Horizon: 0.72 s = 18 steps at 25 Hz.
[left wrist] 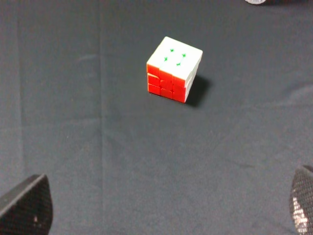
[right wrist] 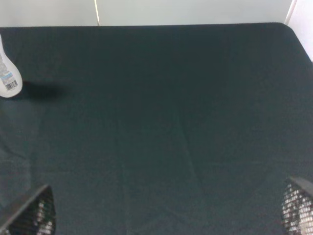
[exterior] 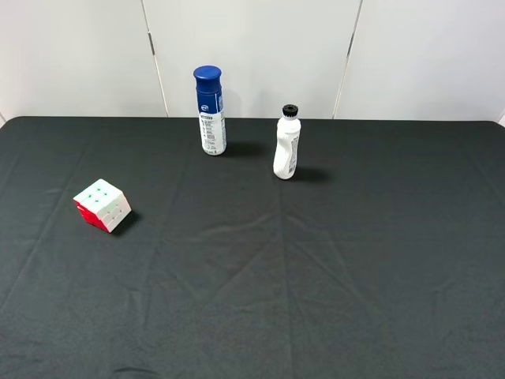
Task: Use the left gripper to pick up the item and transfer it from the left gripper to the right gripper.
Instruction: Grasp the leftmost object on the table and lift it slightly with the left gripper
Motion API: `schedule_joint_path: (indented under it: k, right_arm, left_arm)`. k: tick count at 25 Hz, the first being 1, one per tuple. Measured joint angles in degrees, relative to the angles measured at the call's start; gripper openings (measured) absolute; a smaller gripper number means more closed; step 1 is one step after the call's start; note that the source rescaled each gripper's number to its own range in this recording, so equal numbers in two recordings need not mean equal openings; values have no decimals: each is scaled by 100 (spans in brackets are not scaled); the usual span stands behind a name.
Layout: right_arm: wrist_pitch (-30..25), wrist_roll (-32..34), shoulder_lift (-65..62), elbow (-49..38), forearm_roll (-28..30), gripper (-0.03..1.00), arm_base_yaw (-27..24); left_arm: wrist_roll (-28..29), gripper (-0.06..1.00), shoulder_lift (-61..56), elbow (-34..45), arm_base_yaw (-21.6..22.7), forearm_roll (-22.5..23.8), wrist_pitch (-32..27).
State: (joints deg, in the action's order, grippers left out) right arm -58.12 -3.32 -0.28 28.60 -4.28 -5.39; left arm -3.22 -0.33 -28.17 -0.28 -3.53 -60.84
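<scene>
- The cube (exterior: 102, 204) rested on the black cloth (exterior: 316, 276), on the left part of the table, with its white face up and red sides showing.
- The left gripper (left wrist: 164, 210) had its fingers spread wide and held nothing. The cube lay ahead of it, roughly on the centre line between the two fingers and well apart from both.
- The cube had no long axis. It sat turned so that a vertical edge, not a flat side, faced the left gripper. The wrist would probably need to rotate before the fingers could meet two opposite flat faces.
- The right gripper (right wrist: 164, 210) was likewise spread wide and empty. The cube did not appear in its wrist view, so the left arm was judged the nearer.
- The spray can (exterior: 210, 110) and the white bottle (exterior: 287, 144) stood at the back of the table, well apart from the cube. Nothing lay between the left gripper and the cube.
</scene>
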Motion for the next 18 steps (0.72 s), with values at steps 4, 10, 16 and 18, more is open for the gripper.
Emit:
schedule_joint_path:
  k: [4,10,16,18]
  right_arm:
    - [0,0,0,0,0,100,0]
    - [6,0,0,0,0,100,0]
    - [6,0,0,0,0,100,0]
    - [6,0,0,0,0,100,0]
  left_arm:
    - [0,91,0,0,0,0,0]
    - [0,91,0,0,0,0,0]
    - [0,91,0,0,0,0,0]
    - [0,91,0,0,0,0,0]
